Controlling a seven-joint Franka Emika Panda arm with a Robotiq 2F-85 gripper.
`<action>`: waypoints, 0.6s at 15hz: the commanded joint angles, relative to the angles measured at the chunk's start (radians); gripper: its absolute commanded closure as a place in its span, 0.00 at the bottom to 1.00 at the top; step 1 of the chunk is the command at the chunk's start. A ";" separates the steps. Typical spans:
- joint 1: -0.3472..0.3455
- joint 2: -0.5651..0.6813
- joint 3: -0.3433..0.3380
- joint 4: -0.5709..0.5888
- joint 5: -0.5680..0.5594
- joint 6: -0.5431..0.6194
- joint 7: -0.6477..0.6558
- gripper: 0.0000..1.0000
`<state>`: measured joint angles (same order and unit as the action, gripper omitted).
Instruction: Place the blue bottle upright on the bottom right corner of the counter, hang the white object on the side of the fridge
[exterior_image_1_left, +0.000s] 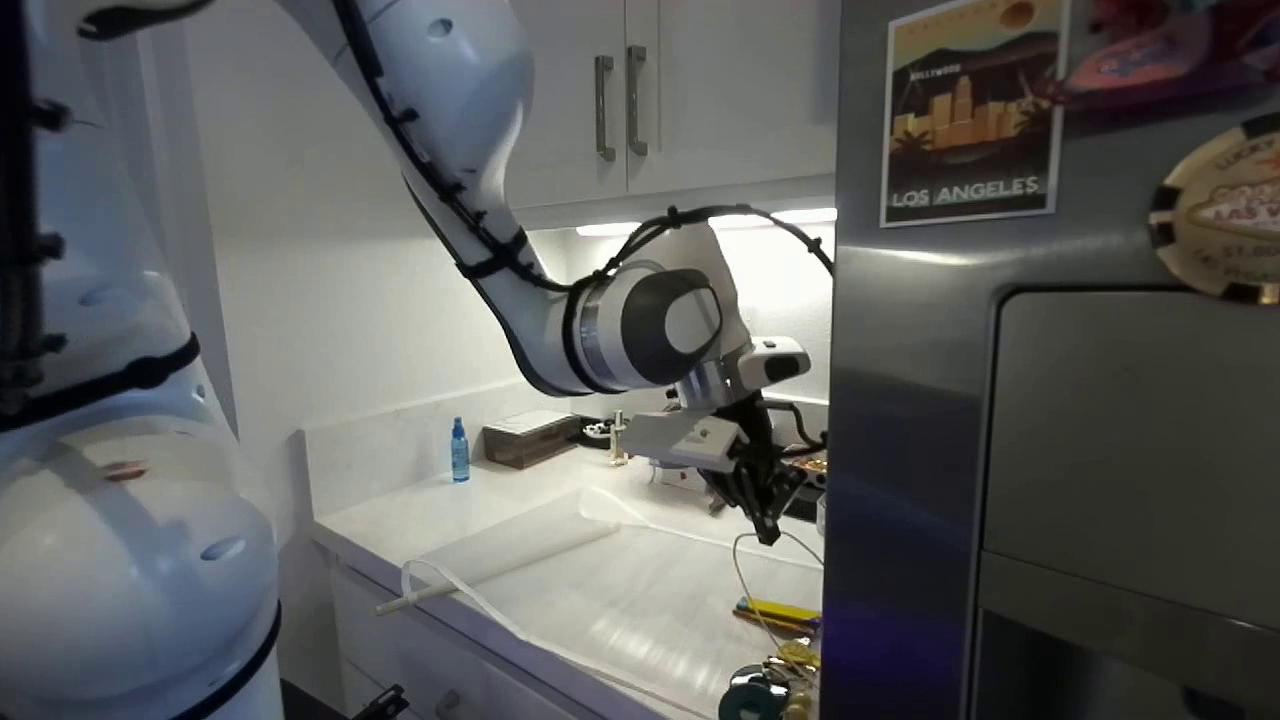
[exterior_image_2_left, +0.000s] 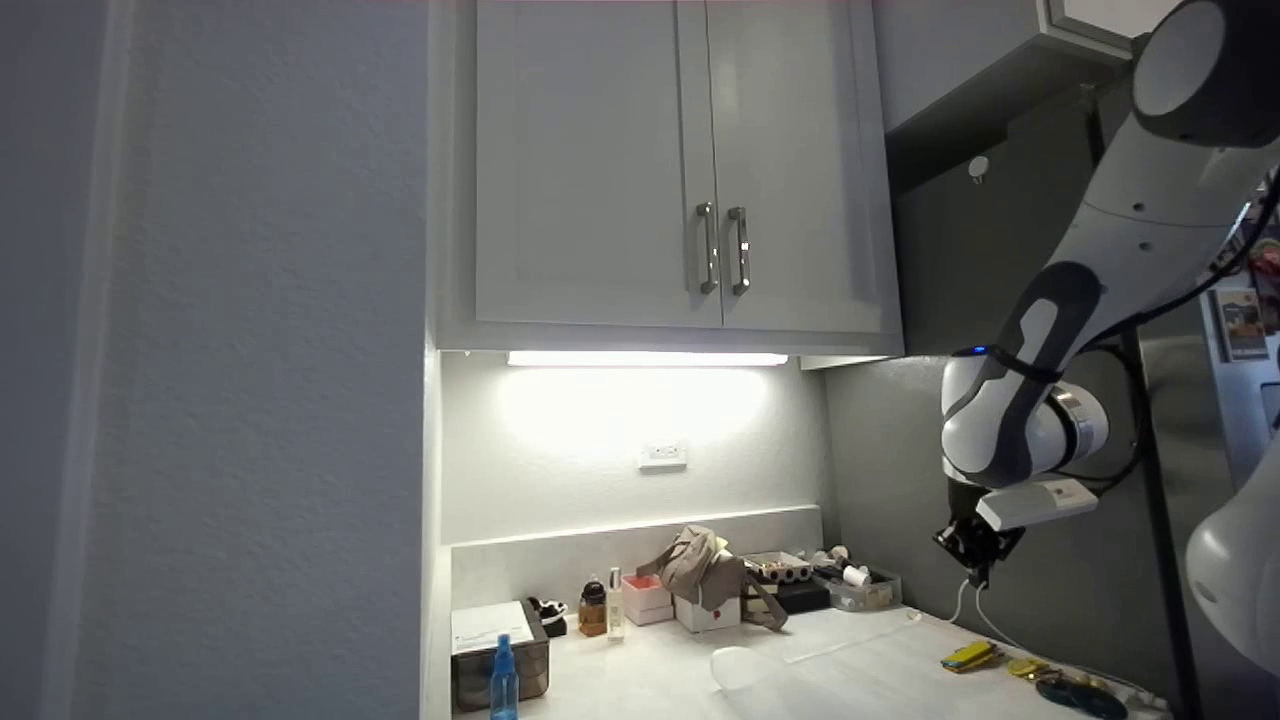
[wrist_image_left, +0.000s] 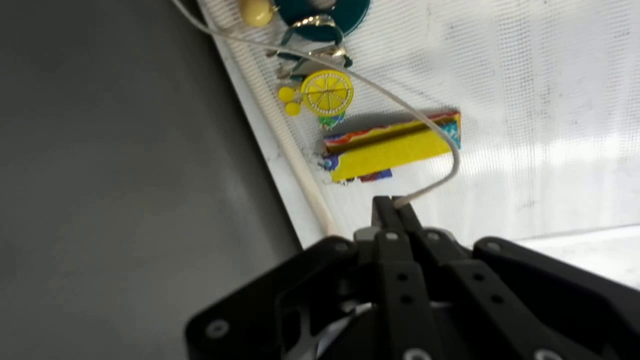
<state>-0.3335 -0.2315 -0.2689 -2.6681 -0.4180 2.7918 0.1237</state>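
The white object (exterior_image_1_left: 640, 600), a thin mesh sheet with a pale rod (wrist_image_left: 274, 120) along its edge, lies spread over the counter (exterior_image_1_left: 400, 510). From it a thin cord (wrist_image_left: 455, 160) rises into my gripper (wrist_image_left: 395, 203), whose fingertips are shut on the cord's loop. In both exterior views my gripper (exterior_image_1_left: 768, 530) hangs a little above the sheet, beside the fridge (exterior_image_1_left: 915, 400). The fridge's grey side (exterior_image_2_left: 870, 440) is bare near my gripper. A blue bottle (exterior_image_1_left: 460, 452) stands upright toward the counter's back left, near a dark box.
Pins and a yellow item (wrist_image_left: 395, 152) are attached to the sheet near the rod. Along the backsplash stand the dark box (exterior_image_2_left: 500, 660), small bottles (exterior_image_2_left: 592, 608), a brown bag (exterior_image_2_left: 690, 570) and trays (exterior_image_2_left: 865, 592). Cabinets (exterior_image_2_left: 600, 170) overhang the counter.
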 joint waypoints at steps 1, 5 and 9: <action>-0.052 -0.196 0.055 -0.042 -0.053 -0.084 -0.051 1.00; -0.059 -0.346 0.066 -0.043 -0.029 -0.147 -0.153 1.00; -0.052 -0.463 0.064 -0.029 -0.018 -0.210 -0.228 1.00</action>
<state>-0.3743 -0.5936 -0.2175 -2.6830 -0.4504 2.6345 -0.0437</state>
